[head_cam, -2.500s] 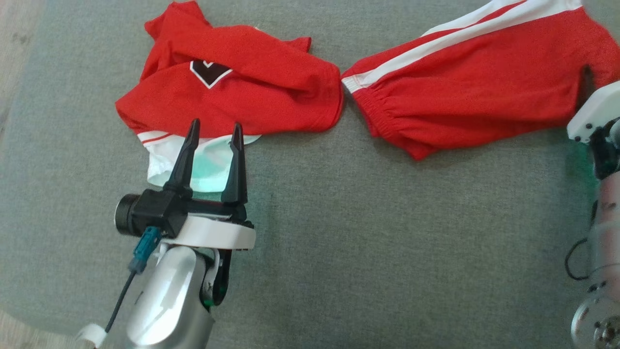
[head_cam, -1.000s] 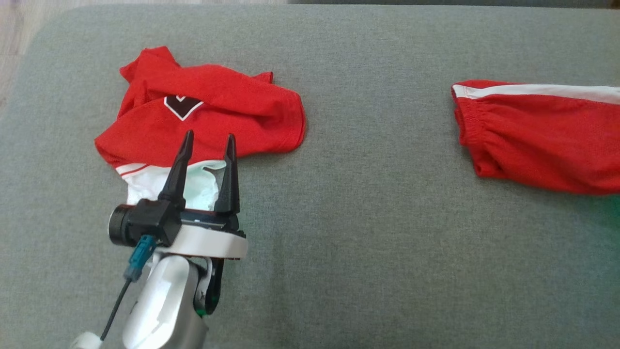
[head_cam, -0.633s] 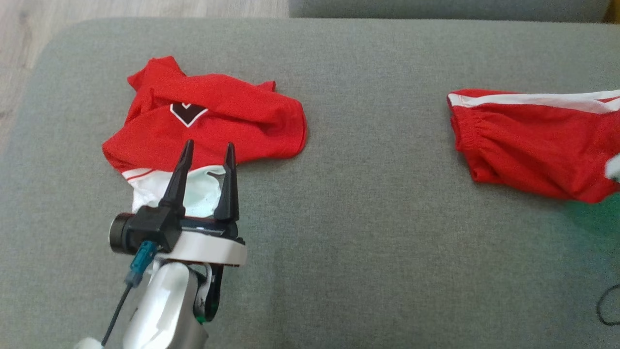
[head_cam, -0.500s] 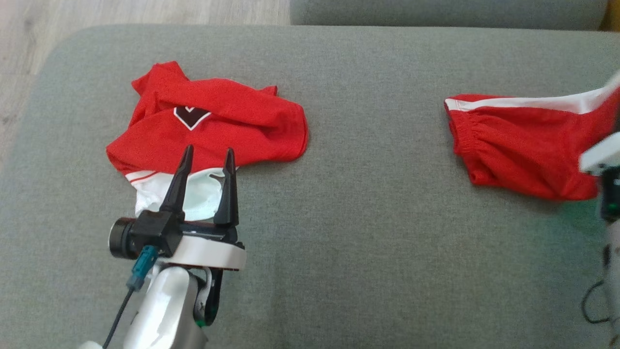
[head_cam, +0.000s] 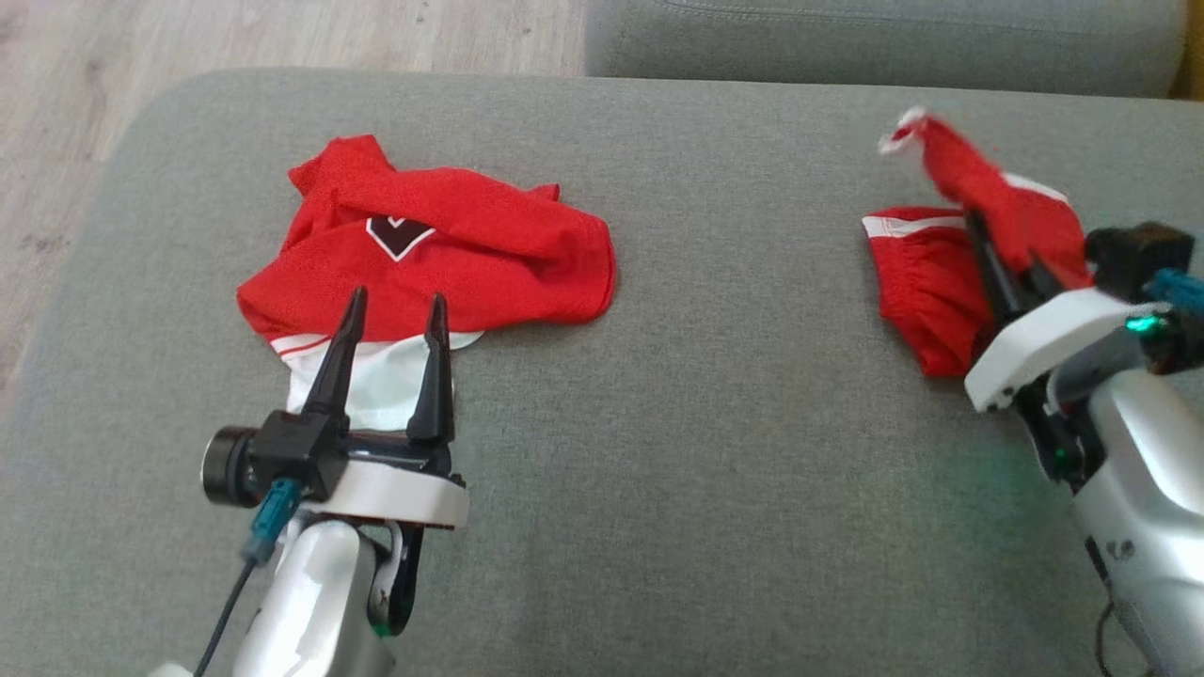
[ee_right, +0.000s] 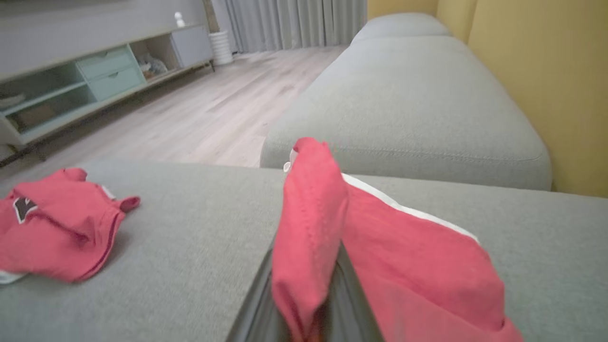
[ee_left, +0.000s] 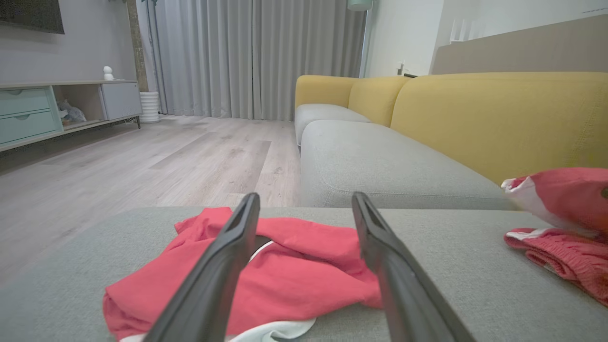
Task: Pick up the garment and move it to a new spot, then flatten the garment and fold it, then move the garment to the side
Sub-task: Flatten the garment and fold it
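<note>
Grey cushion (head_cam: 715,451) bears the red shorts (head_cam: 917,282) at 3 o'clock, one fold lifted toward 11 o'clock and pinched by the closed right gripper (head_cam: 999,252). Left gripper (head_cam: 390,315), spread wide and empty, points at a red shirt (head_cam: 470,244).

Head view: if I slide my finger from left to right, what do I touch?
Red shirt with a black badge → bare grey cushion → red shorts with a white stripe.

On the grey cushion (head_cam: 734,451): red shirt (head_cam: 470,249) (crumpled), red shorts (head_cam: 917,282)
</note>
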You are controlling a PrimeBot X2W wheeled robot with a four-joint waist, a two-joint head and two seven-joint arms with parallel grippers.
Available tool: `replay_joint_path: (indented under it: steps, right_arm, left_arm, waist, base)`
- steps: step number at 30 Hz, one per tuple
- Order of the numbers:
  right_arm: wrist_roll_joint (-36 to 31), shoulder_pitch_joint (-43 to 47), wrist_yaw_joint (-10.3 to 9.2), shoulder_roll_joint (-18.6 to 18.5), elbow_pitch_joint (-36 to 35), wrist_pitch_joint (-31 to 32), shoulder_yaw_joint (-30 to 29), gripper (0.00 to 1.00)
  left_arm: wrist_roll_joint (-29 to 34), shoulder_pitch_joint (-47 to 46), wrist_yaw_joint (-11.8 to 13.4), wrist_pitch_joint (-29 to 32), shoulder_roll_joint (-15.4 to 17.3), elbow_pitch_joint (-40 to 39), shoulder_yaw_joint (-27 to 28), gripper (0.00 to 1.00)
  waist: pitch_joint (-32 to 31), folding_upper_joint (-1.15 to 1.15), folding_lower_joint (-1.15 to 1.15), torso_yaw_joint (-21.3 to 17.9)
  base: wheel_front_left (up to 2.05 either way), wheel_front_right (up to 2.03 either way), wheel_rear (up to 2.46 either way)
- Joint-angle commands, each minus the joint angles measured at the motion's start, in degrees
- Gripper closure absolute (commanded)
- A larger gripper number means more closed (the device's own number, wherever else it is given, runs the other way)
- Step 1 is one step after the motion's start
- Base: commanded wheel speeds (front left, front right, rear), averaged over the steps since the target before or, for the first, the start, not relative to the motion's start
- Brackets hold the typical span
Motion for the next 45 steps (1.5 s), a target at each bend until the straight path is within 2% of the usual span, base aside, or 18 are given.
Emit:
replay_joint_path:
  steps: [1,9,10,11,14,19,23,27,30,32,34,36,40,45]
  right_arm:
    - [1.7,-0.14,-0.04,-1.84,-1.06,0.63,3.49,1.0]
    - [5.23,0.56,-0.04,-6.75,-0.3,3.53,17.1,1.0]
    - [5.32,0.36,-0.04,-7.55,-0.2,3.59,18.76,0.6]
    - [5.84,0.18,-0.04,-8.11,0.02,3.59,19.94,0.0]
    - [9.32,-0.83,-0.04,-9.21,-0.01,2.46,20.69,0.0]
    - [13.66,-2.46,-0.04,-11.06,-0.51,-1.5,18.15,0.0]
    - [15.16,-3.3,-0.04,-11.22,-0.11,-5.62,14.01,0.0]
    - [13.88,-3.65,-0.04,-9.81,2.11,-8.67,6.99,0.0]
    - [11.17,-2.44,-0.04,-7.57,2.26,-9.56,0.51,0.0]
    - [8.0,-0.74,-0.04,-5.75,-0.04,-9.67,-5.21,0.0]
    - [4.2,2.33,-0.04,-2.6,-3.75,-9.7,-11.7,0.0]
    - [-0.73,6.04,-0.04,1.09,-7.14,-9.71,-15.83,0.0]
    - [-8.0,11.62,-0.04,7.21,-11.77,-9.72,-20.38,0.0]
    - [-12.26,13.28,-0.04,10.76,-15.12,-9.7,-23.62,0.0]
  left_arm:
    - [0.33,-0.45,-0.15,-0.29,0.7,-1.53,1.47,0.0]
    - [0.45,0.25,-0.04,-0.29,0.76,-1.27,1.93,0.0]
    - [0.5,0.39,-0.01,-0.29,0.79,-1.23,2.02,0.0]
    - [0.56,0.49,-0.02,-0.29,0.81,-1.15,2.04,0.0]
    - [0.58,0.57,0.04,-0.29,0.8,-1.11,2.14,0.0]
    - [0.37,0.51,-0.03,-0.29,0.72,-2.09,2.5,0.0]
    - [-1.28,0.67,-0.06,-0.29,0.54,-4.6,3.63,0.0]
    - [-1.31,0.83,0.09,-0.29,0.44,-5.87,3.56,0.0]
    - [-1.08,1.05,0.29,-0.29,0.4,-6.3,3.48,0.0]
    - [-1.05,1.33,0.46,-0.29,0.37,-6.58,3.49,0.0]
    - [-1.0,1.84,0.64,-0.29,0.34,-7.04,3.72,0.0]
    - [-0.83,2.63,0.82,-0.29,0.33,-7.42,4.07,0.0]
    - [-0.74,4.07,0.98,-0.29,0.29,-7.82,4.32,0.0]
    - [-0.7,3.87,0.8,-0.29,0.26,-8.25,4.13,0.0]
  waist:
    - [-0.12,0.0,0.0,0.33]
    - [-0.95,0.0,0.0,0.06]
    - [-1.04,0.0,0.0,-0.14]
    - [-1.18,0.0,0.0,-0.4]
    - [-1.59,0.0,0.0,-1.34]
    - [-2.48,0.0,0.0,-3.25]
    - [-3.19,0.0,0.0,-5.06]
    - [-3.81,0.0,0.0,-6.37]
    - [-4.07,0.0,0.0,-7.0]
    - [-4.11,0.0,0.0,-7.32]
    - [-3.98,0.0,0.0,-7.77]
    - [-3.88,0.0,0.0,-8.19]
    - [-3.54,0.0,0.0,-8.39]
    - [-1.94,0.0,0.0,-8.0]
  base:
    - [0.0,0.0,0.0]
    - [0.0,0.0,0.0]
    - [0.0,0.0,0.0]
    - [0.0,0.0,0.0]
    - [0.0,0.0,0.0]
    - [0.0,0.0,0.0]
    - [0.0,0.0,0.0]
    - [0.0,0.0,0.0]
    - [0.0,0.0,0.0]
    - [0.0,0.0,0.0]
    - [0.0,0.0,0.0]
    - [0.0,0.0,0.0]
    - [0.0,0.0,0.0]
    - [0.0,0.0,0.0]
